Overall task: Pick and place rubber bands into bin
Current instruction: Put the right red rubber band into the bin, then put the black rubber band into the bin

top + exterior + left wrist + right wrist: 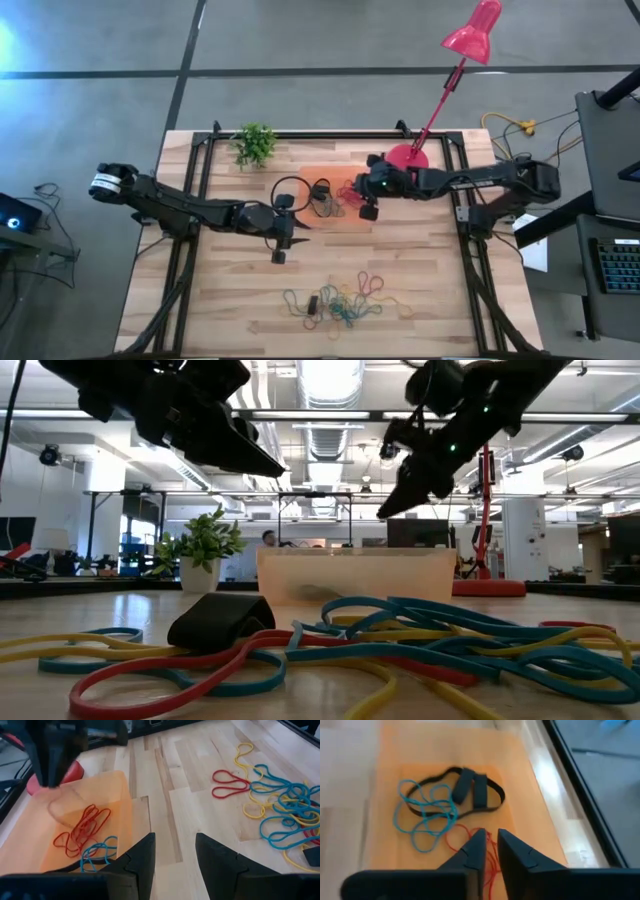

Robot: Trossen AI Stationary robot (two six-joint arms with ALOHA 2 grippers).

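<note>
A: What is given by the right wrist view alone?

B: Red, blue and black rubber bands (447,815) are seen lying in the bin (530,805); only a narrow gap is left between the right gripper (491,847) fingers, and nothing is held.

A: And the left gripper (279,240)?

B: It is held above bare table at the bin's 8 o'clock, fingers parted, empty. The loose pile (345,298) is seen at its 5 o'clock.
</note>
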